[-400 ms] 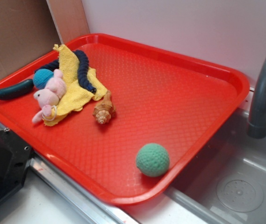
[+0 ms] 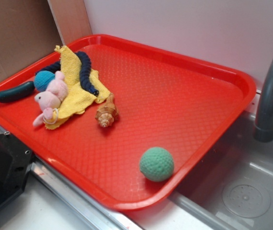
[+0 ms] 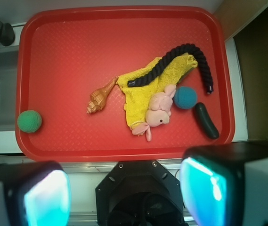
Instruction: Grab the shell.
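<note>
1. We see the shell (image 3: 101, 96) lying near the red tray's (image 3: 119, 33) centre, touching the yellow cloth (image 3: 138, 94) at its 3 o'clock.
2. The green ball (image 3: 29, 121) sits at 8 o'clock, well apart.
3. Our tool (image 3: 124, 188) hangs high above, fingers (image 3: 46, 193) spread, released.

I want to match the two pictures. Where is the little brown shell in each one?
Exterior view: the shell lies left of the middle, on the red tray, its tip touching the yellow cloth's corner.
Wrist view: the shell lies left of the middle, with the cloth on its right.
Shared landmark: the green ball, at the tray's near edge in the exterior view, far left in the wrist view.
</note>
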Controlling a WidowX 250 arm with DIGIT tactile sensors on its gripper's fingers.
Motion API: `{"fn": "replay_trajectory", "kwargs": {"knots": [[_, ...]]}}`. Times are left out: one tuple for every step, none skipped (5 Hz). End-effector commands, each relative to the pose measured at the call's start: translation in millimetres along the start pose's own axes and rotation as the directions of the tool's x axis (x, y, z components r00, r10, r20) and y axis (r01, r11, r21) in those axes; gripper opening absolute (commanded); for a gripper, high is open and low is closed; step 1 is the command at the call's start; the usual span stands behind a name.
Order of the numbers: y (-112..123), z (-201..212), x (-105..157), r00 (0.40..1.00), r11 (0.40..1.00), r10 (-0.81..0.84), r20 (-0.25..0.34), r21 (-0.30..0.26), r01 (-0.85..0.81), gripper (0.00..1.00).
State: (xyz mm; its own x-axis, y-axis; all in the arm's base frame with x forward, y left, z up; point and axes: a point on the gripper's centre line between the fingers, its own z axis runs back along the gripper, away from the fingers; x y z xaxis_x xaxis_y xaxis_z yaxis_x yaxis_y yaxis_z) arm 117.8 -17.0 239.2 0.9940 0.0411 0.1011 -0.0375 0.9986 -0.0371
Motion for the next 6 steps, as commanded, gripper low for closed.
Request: {"fn": "replay_trajectory", "kwargs": {"knots": [[-15, -85, 32, 0.964, 0.964, 0.26, 0.063, 0.041, -0.262, 1.0], [-30, -121, 52, 0.909, 0.912, 0.405, 0.102, 0.025, -0.409, 1.0], [-47, -166, 74, 0.909, 0.91, 0.403, 0.104, 0.059, -0.41, 1.0], [-62, -196, 83, 0.949, 0.94, 0.315, 0.028, 0.125, -0.316, 1.0], [-61, -212, 78, 0.954, 0.945, 0.3, -0.019, 0.139, -0.295, 1.0], [-59, -214, 27, 0.957, 0.953, 0.283, -0.06, 0.131, -0.274, 1.0]]}}
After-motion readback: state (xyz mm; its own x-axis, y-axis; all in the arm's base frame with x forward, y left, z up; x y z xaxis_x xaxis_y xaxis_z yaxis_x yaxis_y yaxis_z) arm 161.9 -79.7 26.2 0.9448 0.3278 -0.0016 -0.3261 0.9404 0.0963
